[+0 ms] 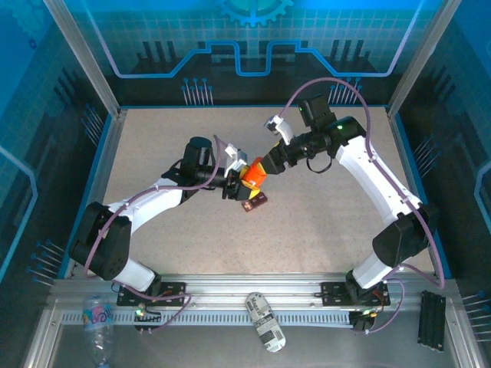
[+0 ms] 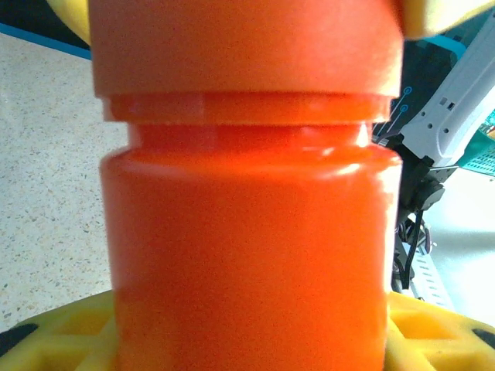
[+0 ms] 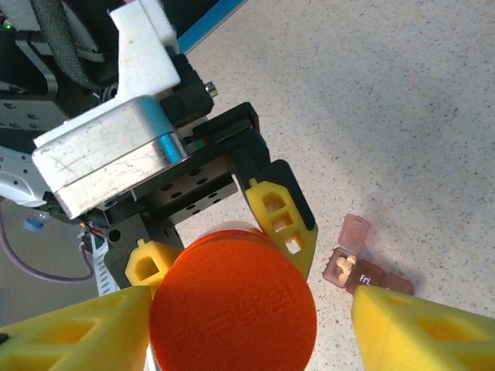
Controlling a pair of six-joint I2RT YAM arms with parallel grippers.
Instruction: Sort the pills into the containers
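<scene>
Top external shows my left gripper [image 1: 232, 181] clamped on the body of the orange bottle [image 1: 253, 176], whose long axis points up and right toward the other arm. Just below the bottle lies the tray [image 1: 254, 202]; the right wrist view shows one lid flipped up and pills inside. My right gripper [image 1: 268, 163] straddles the cap [image 3: 232, 309] end-on, fingers part open with a gap on one side, gripping nothing yet. I judge the cap is the right arm's to take.
</scene>
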